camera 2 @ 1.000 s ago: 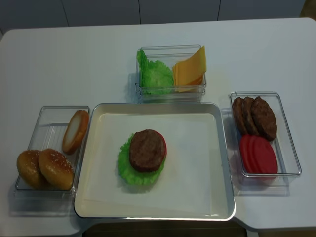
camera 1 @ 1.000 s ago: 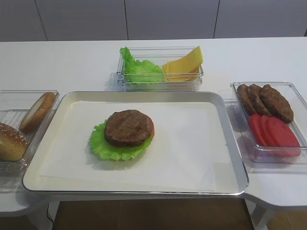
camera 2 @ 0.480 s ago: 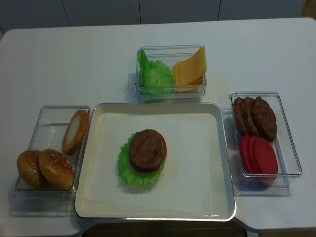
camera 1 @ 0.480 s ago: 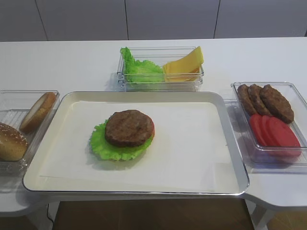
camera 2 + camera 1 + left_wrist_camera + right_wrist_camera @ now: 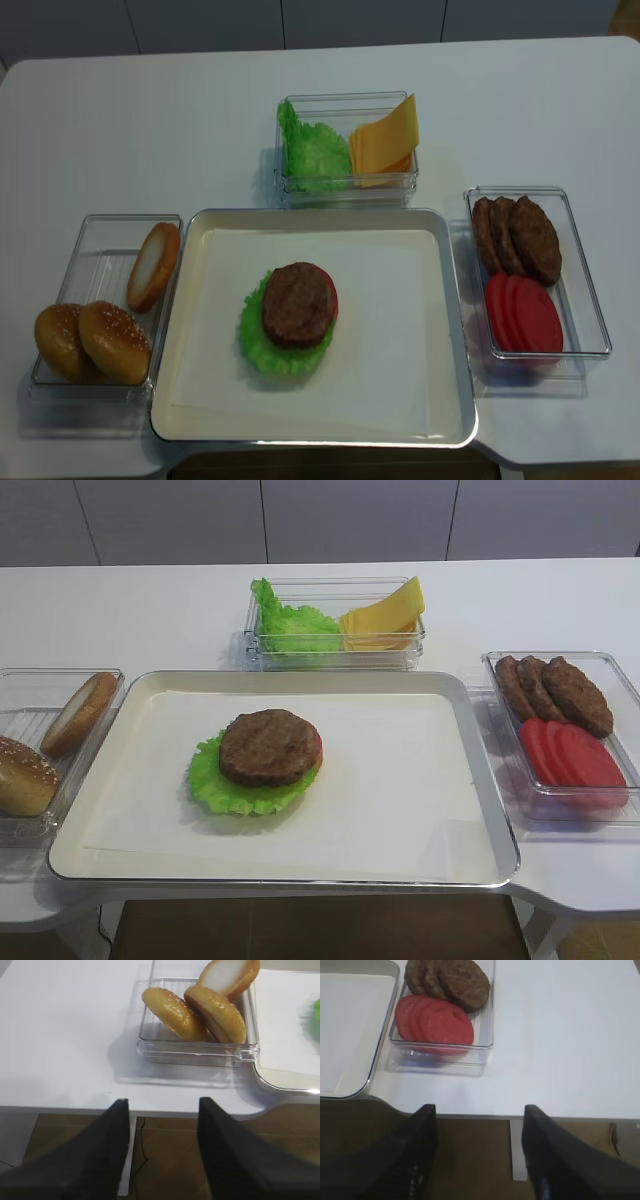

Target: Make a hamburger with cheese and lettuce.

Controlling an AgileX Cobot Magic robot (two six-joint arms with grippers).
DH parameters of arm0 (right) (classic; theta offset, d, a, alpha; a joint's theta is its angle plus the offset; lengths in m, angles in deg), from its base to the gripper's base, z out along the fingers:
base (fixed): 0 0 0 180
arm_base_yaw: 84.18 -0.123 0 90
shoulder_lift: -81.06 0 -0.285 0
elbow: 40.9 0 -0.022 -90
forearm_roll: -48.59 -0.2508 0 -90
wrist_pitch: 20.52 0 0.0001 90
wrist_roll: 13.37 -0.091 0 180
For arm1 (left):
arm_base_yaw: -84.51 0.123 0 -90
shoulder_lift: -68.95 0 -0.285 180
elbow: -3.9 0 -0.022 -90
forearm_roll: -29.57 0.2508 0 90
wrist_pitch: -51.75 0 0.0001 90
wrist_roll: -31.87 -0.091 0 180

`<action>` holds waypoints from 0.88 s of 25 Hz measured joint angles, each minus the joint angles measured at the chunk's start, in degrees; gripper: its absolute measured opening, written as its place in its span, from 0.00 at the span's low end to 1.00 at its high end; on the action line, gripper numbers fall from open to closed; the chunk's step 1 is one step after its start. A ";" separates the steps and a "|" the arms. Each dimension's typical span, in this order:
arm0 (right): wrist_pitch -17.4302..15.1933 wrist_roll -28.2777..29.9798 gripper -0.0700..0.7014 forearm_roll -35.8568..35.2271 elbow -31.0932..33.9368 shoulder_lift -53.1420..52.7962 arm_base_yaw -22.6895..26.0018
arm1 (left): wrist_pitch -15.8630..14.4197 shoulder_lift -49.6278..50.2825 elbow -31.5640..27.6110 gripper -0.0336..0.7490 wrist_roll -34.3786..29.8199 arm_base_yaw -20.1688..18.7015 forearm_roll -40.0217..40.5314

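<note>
White table (image 5: 130, 130) holds a tray (image 5: 445, 300); hamburger (image 5: 295, 315) sits at its centre, cheese (image 5: 385, 140) and lettuce (image 5: 315, 150) at twelve o'clock. Both grippers, left (image 5: 162, 1152) and right (image 5: 480, 1155), hang spread, empty, off the near edge.

A white table (image 5: 120, 130) carries a metal tray (image 5: 455, 330) near its front edge, and three clear bins stand directly on the tabletop around that tray. Just behind the tray is the bin of lettuce and cheese (image 5: 347, 188). Just left of the tray stands the bun bin (image 5: 95, 228). Just right of the tray sits the bin of patties and tomato slices (image 5: 585, 290)
</note>
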 joint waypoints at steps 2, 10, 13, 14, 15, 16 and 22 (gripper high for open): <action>1.46 2.24 0.64 -1.23 2.25 -2.66 0.25 | 0.00 0.00 0.00 0.47 0.00 0.00 0.00; 5.15 4.11 0.64 -3.53 7.79 -9.10 3.46 | 0.00 0.00 0.00 0.47 0.00 0.00 0.00; 5.28 4.13 0.64 -3.71 9.71 -10.88 3.75 | 0.00 0.00 0.00 0.47 0.00 0.00 0.00; 5.28 4.13 0.64 -4.08 10.01 -11.44 4.10 | 0.00 0.00 0.00 0.47 0.00 0.00 0.00; 5.41 4.13 0.64 -4.38 10.51 -12.24 4.45 | 0.00 0.00 0.00 0.47 0.00 0.00 0.00; 5.42 4.13 0.64 -4.65 10.90 -13.08 4.86 | 0.00 0.00 0.00 0.47 0.00 0.00 0.00; 5.64 4.25 0.64 -5.03 11.15 -13.76 5.04 | 0.00 0.00 0.00 0.47 0.00 0.00 0.00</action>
